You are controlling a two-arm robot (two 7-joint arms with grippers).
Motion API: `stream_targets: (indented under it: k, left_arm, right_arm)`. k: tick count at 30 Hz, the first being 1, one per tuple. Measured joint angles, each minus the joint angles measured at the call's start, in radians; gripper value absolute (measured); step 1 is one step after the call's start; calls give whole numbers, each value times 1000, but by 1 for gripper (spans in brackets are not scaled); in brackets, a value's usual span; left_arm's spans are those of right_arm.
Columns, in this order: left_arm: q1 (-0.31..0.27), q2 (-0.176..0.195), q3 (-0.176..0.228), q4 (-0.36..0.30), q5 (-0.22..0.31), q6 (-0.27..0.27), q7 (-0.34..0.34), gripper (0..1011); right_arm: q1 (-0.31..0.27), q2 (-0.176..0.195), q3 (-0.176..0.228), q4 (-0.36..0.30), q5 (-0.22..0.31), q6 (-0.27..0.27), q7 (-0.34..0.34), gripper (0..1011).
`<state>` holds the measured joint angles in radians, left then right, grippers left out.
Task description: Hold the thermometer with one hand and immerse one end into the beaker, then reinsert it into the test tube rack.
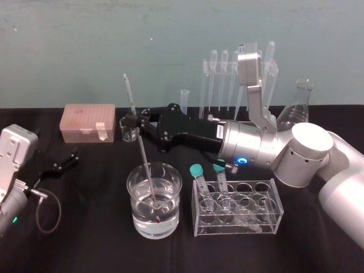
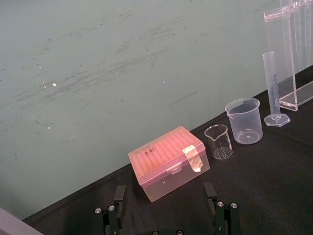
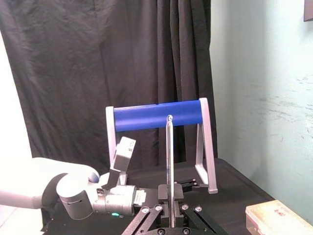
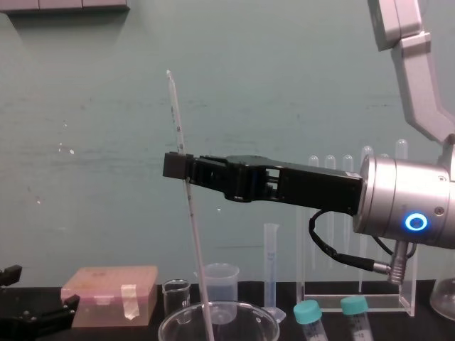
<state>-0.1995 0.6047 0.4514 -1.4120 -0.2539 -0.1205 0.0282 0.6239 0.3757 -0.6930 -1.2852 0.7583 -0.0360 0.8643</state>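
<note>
Right gripper [image 1: 132,121]: is clamped on the thermometer [image 1: 145,168], above the beaker [image 1: 134,211].
Thermometer: is held slightly tilted, its lower end sunk in the water [image 1: 166,217] (red tip near the bottom).
Test tube rack [image 1: 206,85]: is set well behind the beaker, by the wall [image 1: 85,45].
Left gripper [image 2: 164,193]: is parked at the left of the table [image 1: 96,239], fingers spread apart.
</note>
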Motion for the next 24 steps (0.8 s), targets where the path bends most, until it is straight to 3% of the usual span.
stream_targets:
  k: [24]
  left_arm:
    - [0, 0, 0, 0, 0, 0, 0, 1008]
  right_arm:
    - [-14, 11, 8, -13, 1, 4, 11, 57]
